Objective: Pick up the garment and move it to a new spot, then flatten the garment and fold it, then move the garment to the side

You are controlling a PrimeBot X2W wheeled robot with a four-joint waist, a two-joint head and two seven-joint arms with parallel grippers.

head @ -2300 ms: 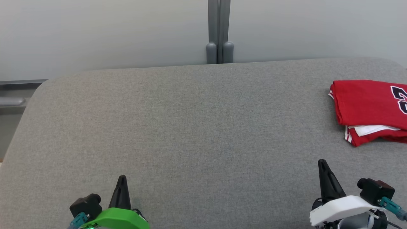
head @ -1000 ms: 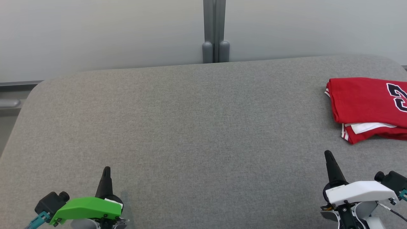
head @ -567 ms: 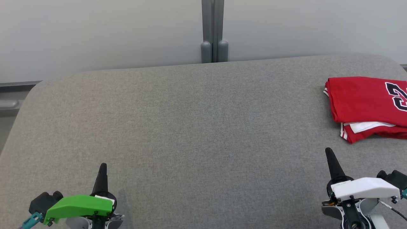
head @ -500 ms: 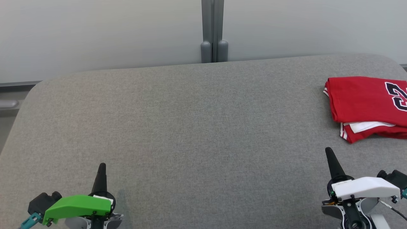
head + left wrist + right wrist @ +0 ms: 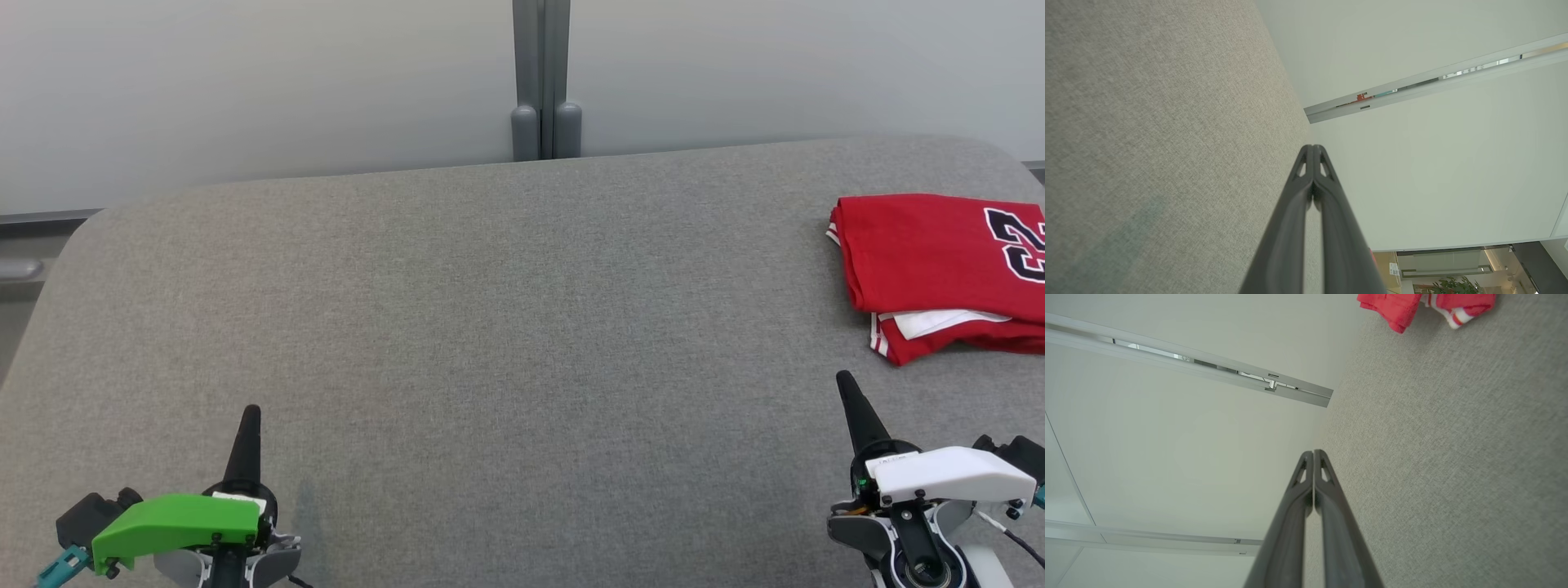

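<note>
The garment (image 5: 939, 261) is a red jersey with white trim and a dark number, lying folded at the right edge of the grey table (image 5: 506, 327). Its folded corner (image 5: 1425, 308) also appears at the top of the right wrist view. My right gripper (image 5: 843, 380) hovers at the lower right, a short way in front of the garment, shut with nothing in it. Over the table's lower left my left gripper (image 5: 250, 411) is shut and holds nothing. Both pairs of fingers (image 5: 1312, 149) (image 5: 1313, 452) are pressed together in their wrist views.
A pale wall with a grey vertical post (image 5: 540, 82) stands behind the table's far edge. The table's rounded left corner (image 5: 90, 237) drops off toward a grey rail (image 5: 24, 265).
Both grippers have risen slightly, the left one further left. The head camera has shifted slightly, so the garment sits a little left and higher. Neither gripper has opened.
</note>
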